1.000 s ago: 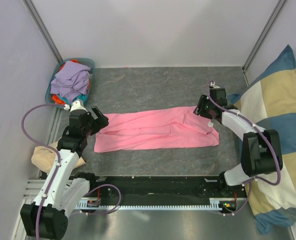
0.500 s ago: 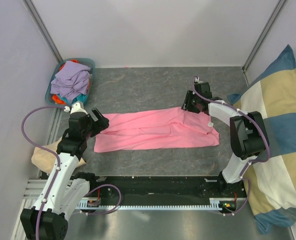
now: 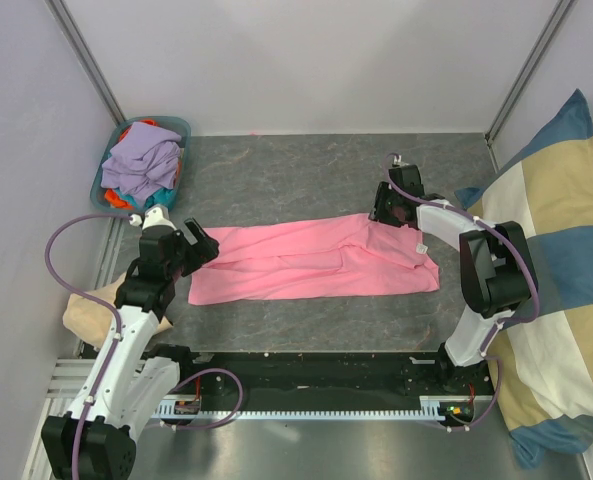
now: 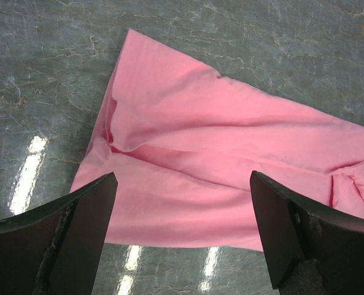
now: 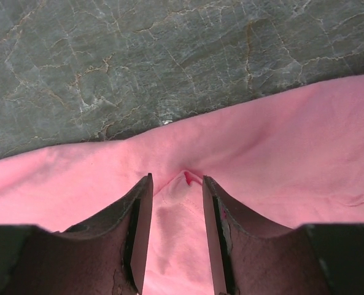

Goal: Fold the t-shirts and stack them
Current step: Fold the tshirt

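Note:
A bright pink t-shirt (image 3: 316, 262) lies folded into a long band across the middle of the grey table. My left gripper (image 3: 201, 245) is open and empty, just above the shirt's left end; in the left wrist view (image 4: 182, 184) its fingers straddle the shirt's near edge (image 4: 231, 160). My right gripper (image 3: 381, 208) is at the shirt's far right corner. In the right wrist view (image 5: 177, 181) its jaws stand partly open with a puckered ridge of pink cloth (image 5: 292, 135) between them, not yet gripped. Lavender, teal and orange tees (image 3: 141, 160) are heaped in a basket.
A teal basket (image 3: 181, 128) with the other tees stands at the back left corner. A large blue-and-cream checked cushion (image 3: 561, 270) leans at the right. A tan soft thing (image 3: 84, 315) lies at the left edge beside my left arm.
My right gripper has moved left and back along the shirt's far edge to its upper right corner and is closing on the cloth. My left gripper has stayed still.

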You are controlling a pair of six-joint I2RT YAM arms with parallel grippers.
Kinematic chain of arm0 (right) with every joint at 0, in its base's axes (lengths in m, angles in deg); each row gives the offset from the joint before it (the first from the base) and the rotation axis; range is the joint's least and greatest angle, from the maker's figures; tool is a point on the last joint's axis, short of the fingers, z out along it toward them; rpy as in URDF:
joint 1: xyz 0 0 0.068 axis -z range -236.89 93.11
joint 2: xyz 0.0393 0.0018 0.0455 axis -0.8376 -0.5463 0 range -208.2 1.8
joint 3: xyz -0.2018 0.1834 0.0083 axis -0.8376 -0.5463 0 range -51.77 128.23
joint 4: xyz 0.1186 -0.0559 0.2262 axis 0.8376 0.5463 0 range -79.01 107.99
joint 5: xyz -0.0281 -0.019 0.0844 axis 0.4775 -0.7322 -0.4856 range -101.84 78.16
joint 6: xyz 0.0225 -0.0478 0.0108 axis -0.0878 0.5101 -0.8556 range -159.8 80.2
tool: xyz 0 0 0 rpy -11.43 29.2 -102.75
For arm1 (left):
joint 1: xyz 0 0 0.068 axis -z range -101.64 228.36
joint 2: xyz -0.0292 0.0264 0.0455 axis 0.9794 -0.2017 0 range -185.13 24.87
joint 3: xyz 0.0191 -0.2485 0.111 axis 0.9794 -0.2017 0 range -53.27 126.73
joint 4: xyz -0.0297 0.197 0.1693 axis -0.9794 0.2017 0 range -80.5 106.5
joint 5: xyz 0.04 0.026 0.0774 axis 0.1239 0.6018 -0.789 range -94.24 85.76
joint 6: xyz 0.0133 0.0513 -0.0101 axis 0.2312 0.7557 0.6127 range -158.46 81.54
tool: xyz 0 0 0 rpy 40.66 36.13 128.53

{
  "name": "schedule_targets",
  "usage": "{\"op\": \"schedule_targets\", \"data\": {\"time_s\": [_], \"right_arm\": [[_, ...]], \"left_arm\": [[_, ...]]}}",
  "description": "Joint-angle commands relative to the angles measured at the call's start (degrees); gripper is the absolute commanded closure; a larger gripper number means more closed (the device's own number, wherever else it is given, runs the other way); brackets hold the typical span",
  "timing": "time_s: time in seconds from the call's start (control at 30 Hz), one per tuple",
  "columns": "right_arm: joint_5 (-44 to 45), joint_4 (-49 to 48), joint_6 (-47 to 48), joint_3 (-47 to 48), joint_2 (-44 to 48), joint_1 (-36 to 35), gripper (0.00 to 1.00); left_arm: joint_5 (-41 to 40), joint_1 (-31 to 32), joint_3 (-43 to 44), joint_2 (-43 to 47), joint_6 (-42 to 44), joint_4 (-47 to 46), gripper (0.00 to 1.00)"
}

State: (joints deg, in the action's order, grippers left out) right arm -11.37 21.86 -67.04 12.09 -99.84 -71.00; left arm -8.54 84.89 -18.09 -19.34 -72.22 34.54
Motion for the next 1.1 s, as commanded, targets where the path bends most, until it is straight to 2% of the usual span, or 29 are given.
{"op": "schedule_targets", "data": {"time_s": [0.0, 0.3, 0.63, 0.9, 1.07], "right_arm": [[1.46, -0.06, -0.70, 2.15, -0.66, -0.22, 0.55], [1.03, -0.06, -0.62, 1.71, -1.45, -0.39, 0.65], [0.76, -0.15, -0.71, 1.62, -2.07, -0.83, 0.71], [0.94, -0.06, -0.62, 1.36, -1.54, -1.01, 0.92], [0.76, 0.55, -0.53, 1.36, -0.05, -1.10, 0.96]], "left_arm": [[0.52, 0.16, -0.20, 0.26, -0.08, -0.87, 0.03], [0.43, 0.16, -0.55, 0.52, -0.17, -0.87, 0.03], [0.16, 0.15, -0.81, 0.61, -0.25, -0.87, 0.03], [0.16, 0.15, -0.99, 0.61, -0.17, -0.87, 0.03], [0.34, 0.15, -0.81, 0.52, -0.26, -0.95, 0.03]]}}
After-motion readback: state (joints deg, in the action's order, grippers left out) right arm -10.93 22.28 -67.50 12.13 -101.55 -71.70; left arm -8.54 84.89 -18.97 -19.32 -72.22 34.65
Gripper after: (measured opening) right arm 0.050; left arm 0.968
